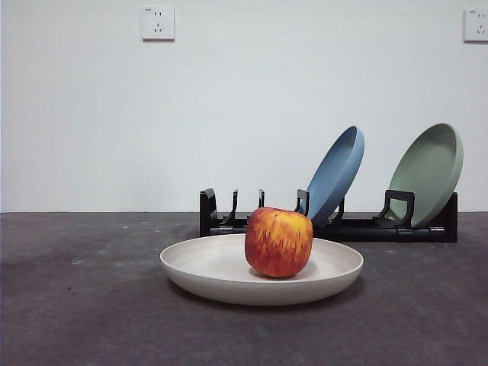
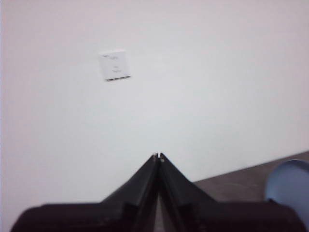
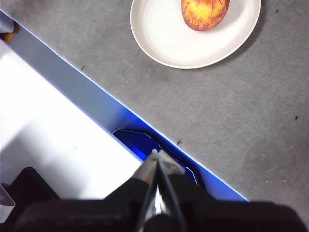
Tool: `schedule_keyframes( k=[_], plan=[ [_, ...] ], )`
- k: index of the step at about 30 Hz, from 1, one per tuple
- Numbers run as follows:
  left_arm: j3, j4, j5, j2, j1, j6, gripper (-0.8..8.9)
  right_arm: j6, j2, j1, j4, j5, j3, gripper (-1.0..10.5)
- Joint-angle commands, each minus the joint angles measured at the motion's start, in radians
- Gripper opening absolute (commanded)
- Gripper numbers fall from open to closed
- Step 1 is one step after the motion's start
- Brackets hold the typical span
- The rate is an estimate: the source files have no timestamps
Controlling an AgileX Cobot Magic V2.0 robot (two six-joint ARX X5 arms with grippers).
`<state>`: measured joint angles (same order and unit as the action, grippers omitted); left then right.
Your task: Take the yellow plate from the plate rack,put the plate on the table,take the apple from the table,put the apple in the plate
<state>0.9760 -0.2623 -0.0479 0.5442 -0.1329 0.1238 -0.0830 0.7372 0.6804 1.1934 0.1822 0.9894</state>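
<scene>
Cream-coloured and matte, the wide shallow yellow plate (image 1: 229, 271) is lying flat on the dark grey mottled counter (image 1: 76, 305) just in front of the low black plastic plate rack (image 1: 221, 221), and the roundish red apple with yellow-orange streaks (image 1: 279, 242) is sitting inside it, right of its middle. Both end effectors are sitting clenched on nothing: the left end effector (image 2: 158, 157) is facing the white wall, and the right end effector (image 3: 156, 155) is hanging well apart from the plate. Judging from this layout, every step is reading as complete, nothing left.
</scene>
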Motion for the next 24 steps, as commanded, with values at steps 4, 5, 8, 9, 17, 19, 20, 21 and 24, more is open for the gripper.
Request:
schedule_keyframes(
  k=[4,5,8,9,17,19,20,21,24],
  plan=[
    [-0.375,0.147,-0.006,-0.183,0.074,0.01,-0.03,-0.006,-0.001,0.002,-0.003,-0.001,0.0,0.0],
    [-0.42,0.153,-0.006,-0.211,0.08,0.008,-0.03,-0.006,-0.001,0.002,-0.003,-0.001,0.0,0.0],
    [-0.555,0.166,-0.006,-0.29,0.095,0.003,-0.03,-0.006,-0.001,0.002,-0.003,-0.001,0.0,0.0],
    [-0.595,0.169,-0.006,-0.314,0.1,0.0,-0.03,-0.006,-0.001,0.002,-0.003,-0.001,0.0,0.0],
    [-0.815,0.174,-0.006,-0.46,0.123,-0.027,-0.03,-0.006,-0.001,0.002,-0.003,-0.001,0.0,0.0],
    [-0.849,0.175,-0.006,-0.485,0.124,-0.027,-0.03,-0.006,-0.001,0.002,-0.003,-0.001,0.0,0.0],
    [-0.867,0.178,-0.006,-0.497,0.124,-0.029,-0.03,-0.006,-0.001,0.002,-0.003,-0.001,0.0,0.0],
    [-0.88,0.179,-0.006,-0.505,0.124,-0.032,-0.03,-0.006,-0.001,0.002,-0.003,-0.001,0.0,0.0],
    [-0.918,0.179,-0.006,-0.523,0.124,-0.051,-0.03,-0.006,-0.001,0.002,-0.003,-0.001,0.0,0.0]
  ],
)
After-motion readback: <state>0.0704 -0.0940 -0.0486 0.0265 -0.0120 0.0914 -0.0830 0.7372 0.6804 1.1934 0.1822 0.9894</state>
